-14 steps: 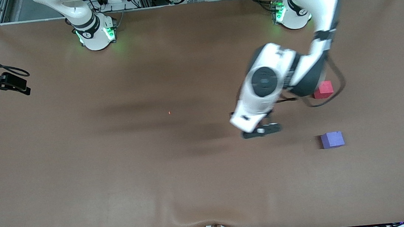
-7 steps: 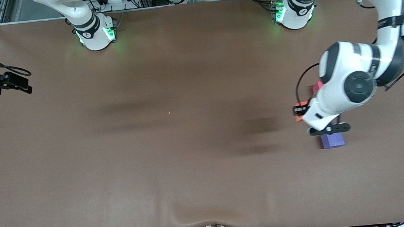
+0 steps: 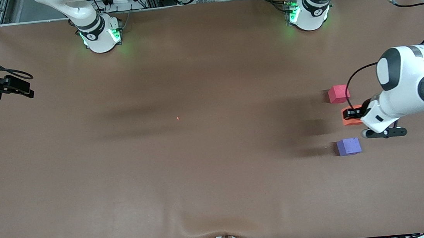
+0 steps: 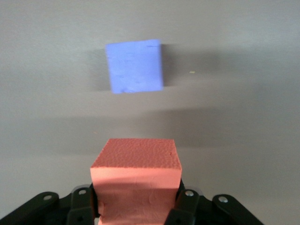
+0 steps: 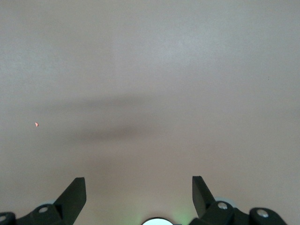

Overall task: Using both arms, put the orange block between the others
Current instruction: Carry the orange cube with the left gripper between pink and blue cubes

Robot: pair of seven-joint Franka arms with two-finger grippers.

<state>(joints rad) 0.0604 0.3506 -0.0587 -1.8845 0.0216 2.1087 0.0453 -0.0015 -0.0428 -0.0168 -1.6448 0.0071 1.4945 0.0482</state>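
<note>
The orange block sits between the jaws of my left gripper, which is shut on it. It hangs over the gap between the red-pink cube and the purple-blue cube, slightly toward the left arm's end of the table. The red-pink cube lies farther from the front camera than the purple-blue one. My right gripper waits at the right arm's end of the table, open over bare cloth.
A brown cloth covers the whole table, with a wrinkle at its near edge. A tiny orange speck lies mid-table. The two arm bases stand along the edge farthest from the front camera.
The left arm has swung from mid-table toward its own end, carrying the orange block to the gap between the two cubes. The right arm has not moved.
</note>
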